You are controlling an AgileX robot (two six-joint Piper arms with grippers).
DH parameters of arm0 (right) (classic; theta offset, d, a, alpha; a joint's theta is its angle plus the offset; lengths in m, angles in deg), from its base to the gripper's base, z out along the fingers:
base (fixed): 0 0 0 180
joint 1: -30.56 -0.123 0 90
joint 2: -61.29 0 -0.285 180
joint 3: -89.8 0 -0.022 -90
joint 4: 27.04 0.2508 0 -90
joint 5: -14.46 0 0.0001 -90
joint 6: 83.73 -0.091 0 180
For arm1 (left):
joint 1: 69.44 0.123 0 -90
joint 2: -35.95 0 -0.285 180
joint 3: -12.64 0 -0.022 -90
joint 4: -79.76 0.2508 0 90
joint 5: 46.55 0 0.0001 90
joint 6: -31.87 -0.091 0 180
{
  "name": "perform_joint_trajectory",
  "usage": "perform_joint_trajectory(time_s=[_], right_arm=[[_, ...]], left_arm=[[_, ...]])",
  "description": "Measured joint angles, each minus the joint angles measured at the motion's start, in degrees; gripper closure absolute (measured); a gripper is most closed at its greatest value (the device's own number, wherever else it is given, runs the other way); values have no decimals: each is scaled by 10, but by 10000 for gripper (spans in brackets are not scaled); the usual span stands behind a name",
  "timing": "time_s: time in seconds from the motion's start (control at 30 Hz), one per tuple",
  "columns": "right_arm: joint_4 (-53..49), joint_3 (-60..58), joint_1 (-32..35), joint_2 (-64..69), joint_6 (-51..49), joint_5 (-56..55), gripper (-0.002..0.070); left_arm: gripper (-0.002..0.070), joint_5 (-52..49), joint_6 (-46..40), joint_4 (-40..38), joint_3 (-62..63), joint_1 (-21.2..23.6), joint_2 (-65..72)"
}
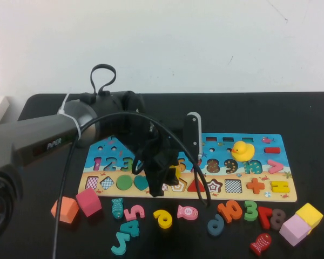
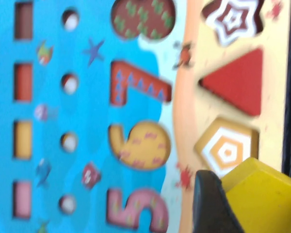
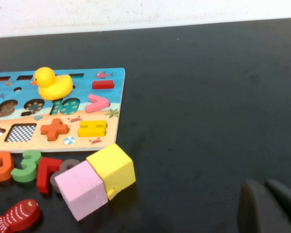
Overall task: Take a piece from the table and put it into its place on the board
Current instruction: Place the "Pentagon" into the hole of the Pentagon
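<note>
1. Left gripper over the board's near edge, clamped on the piece.
2. Yellow thick pentagon, just beside the place, above it.
3. Right gripper well above the table, jaws together.
4. Numerals 5, 6, 7 printed in cutouts.

Grey left arm with white cable tie, black looped cables, black tool — right tool dark, rounded
</note>
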Motion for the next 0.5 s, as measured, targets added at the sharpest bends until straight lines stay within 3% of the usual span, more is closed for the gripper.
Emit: perform_joint_trajectory(time_s=[0.5], right_arm=[[0, 0, 0, 0, 0, 0, 657]], left_arm=[[363, 53, -17, 4, 2, -34, 34]])
